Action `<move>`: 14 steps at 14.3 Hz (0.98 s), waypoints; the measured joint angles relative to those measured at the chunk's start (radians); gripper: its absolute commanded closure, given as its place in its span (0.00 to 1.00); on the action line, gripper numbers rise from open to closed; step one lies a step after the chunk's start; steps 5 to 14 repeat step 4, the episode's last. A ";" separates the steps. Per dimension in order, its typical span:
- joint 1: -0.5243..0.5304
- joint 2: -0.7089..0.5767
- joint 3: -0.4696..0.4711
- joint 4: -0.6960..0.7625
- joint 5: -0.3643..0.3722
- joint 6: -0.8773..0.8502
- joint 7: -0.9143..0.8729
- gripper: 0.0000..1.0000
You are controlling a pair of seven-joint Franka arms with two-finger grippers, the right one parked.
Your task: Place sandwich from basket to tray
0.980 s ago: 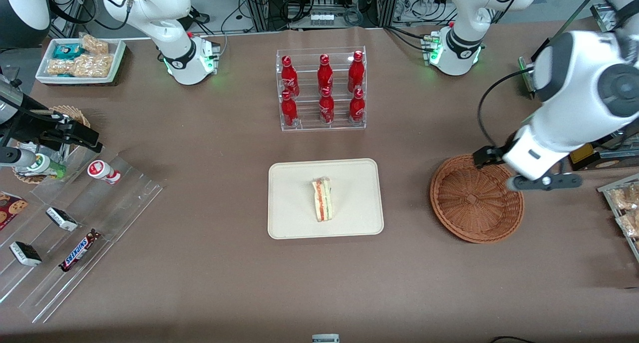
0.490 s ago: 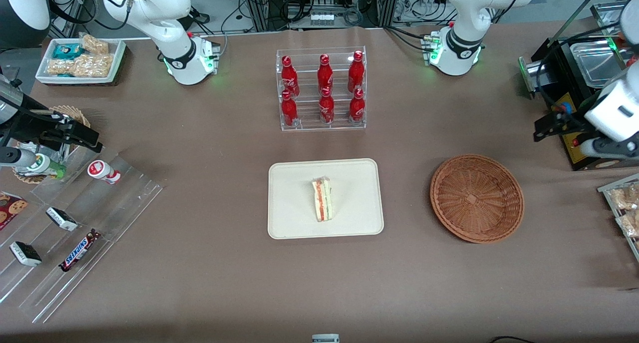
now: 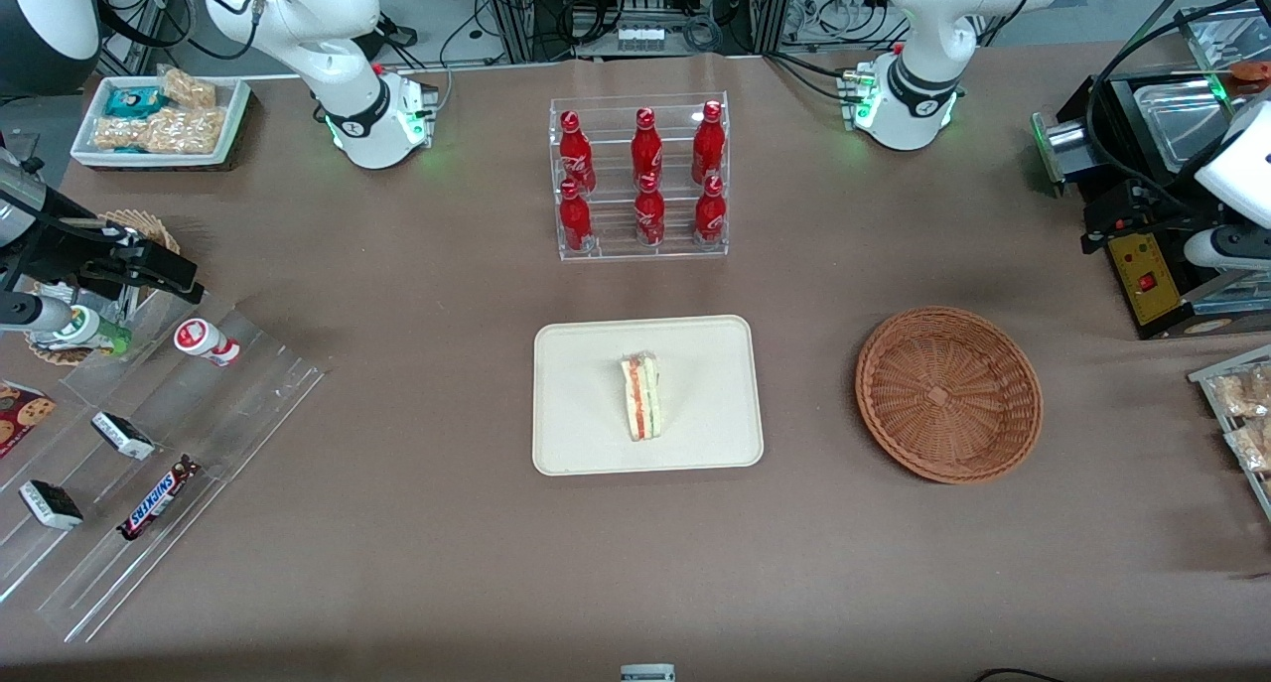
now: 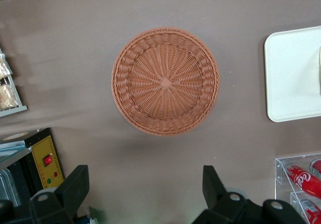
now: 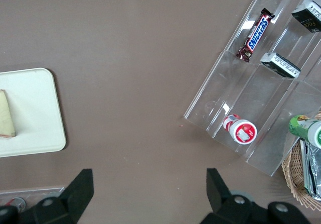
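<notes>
Lying on tray (image 3: pixel 586 434): sandwich (image 3: pixel 640 396); end effector (image 4: pixel 145 191) wide, above basket (image 4: pixel 165 81).

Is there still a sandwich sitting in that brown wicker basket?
No, the basket holds nothing; the sandwich lies on the tray, and the open gripper hangs above the table beside the basket.

We see the sandwich (image 3: pixel 641 397) lying on the tray (image 3: pixel 586 434) at mid-bench (image 3: pixel 417 563). The basket (image 3: pixel 948 394) sits beside the tray, toward the working arm's end. The bottle rack (image 3: pixel 640 176) stands farther from the front camera than the tray. Our hand (image 4: pixel 145 196) hangs above the bench, fingers (image 4: pixel 75 186) spread apart, just beside the basket and farther from the front camera than it.
</notes>
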 measured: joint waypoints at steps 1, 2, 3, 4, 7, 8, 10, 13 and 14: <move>0.000 0.000 -0.002 0.000 0.000 -0.004 0.000 0.00; 0.000 0.000 -0.003 0.000 0.000 -0.005 0.000 0.00; 0.000 0.000 -0.003 0.000 0.000 -0.005 0.000 0.00; 0.000 0.000 -0.003 0.000 0.000 -0.006 0.000 0.00; 0.000 0.000 -0.003 0.000 0.000 -0.006 0.000 0.00; 0.000 0.000 -0.003 0.000 0.000 -0.006 0.000 0.00; 0.000 0.000 -0.003 0.000 0.000 -0.006 0.000 0.00; 0.000 0.000 -0.003 0.000 0.000 -0.006 0.000 0.00; 0.000 0.000 -0.003 0.000 0.000 -0.006 0.000 0.00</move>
